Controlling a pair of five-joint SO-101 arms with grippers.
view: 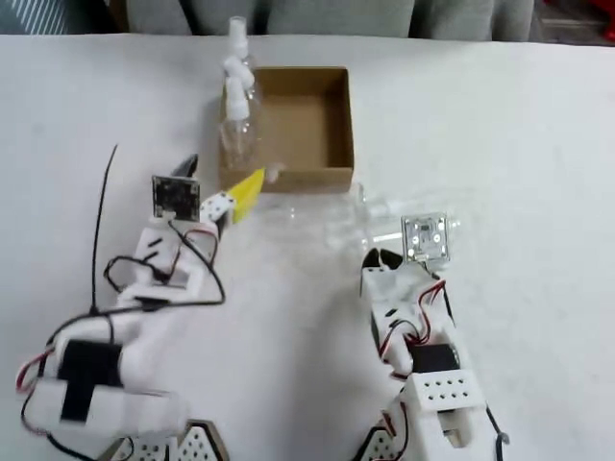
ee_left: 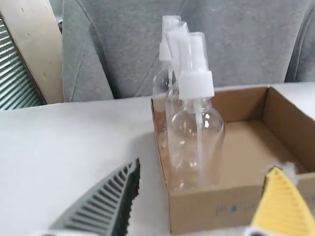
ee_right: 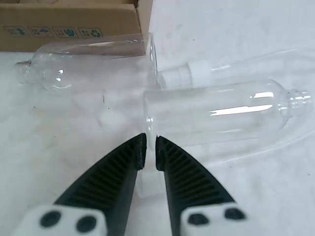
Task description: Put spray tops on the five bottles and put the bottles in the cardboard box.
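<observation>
- Already three capped bottles (ee_left: 196, 142) stand in a row inside the cardboard box (ee_left: 236, 105), along one side wall.
- An uncapped bottle (ee_right: 83, 66) lies on the table (ee_right: 64, 137) just before the box. A second bare bottle (ee_right: 221, 110) lies near it, with a loose spray top (ee_right: 179, 76) between them.
- The left gripper (ee_left: 204, 169) gapes wide at the box's near corner.
- The right gripper (ee_right: 149, 147) has its fingers almost together, tips at the second bare bottle's base.

cardboard box (view: 338, 115): brown
bottles (ee_left: 196, 142): clear
spray tops (ee_left: 196, 81): white
left gripper (ee_left: 205, 169): grey, yellow, ribbed
right gripper (ee_right: 150, 147): black, ribbed
</observation>
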